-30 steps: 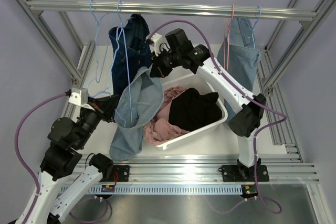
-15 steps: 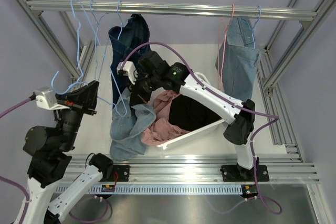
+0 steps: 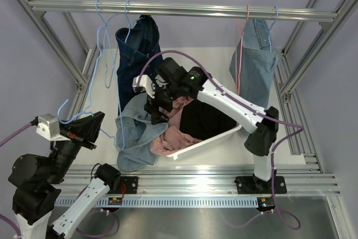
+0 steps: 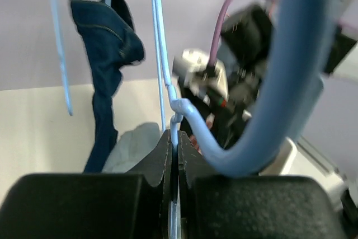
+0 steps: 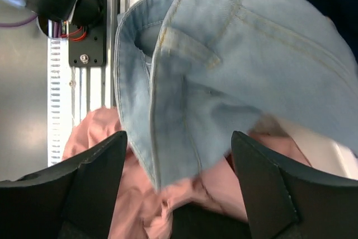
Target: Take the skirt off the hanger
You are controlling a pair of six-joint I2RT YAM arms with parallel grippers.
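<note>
My left claw (image 4: 173, 158) pinches the hanger (image 4: 187, 116); my right claw (image 5: 179, 138) is spread over the skirt (image 5: 224, 71). Hanging off the bin (image 3: 201, 145) at nine o'clock, it may slide out.

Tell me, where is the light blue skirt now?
In the top view, the light blue skirt lies left of centre, slumped against the white basket's left end, just beneath the right gripper.

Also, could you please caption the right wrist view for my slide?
The open right gripper hovers over the light denim skirt and pink clothing.
</note>
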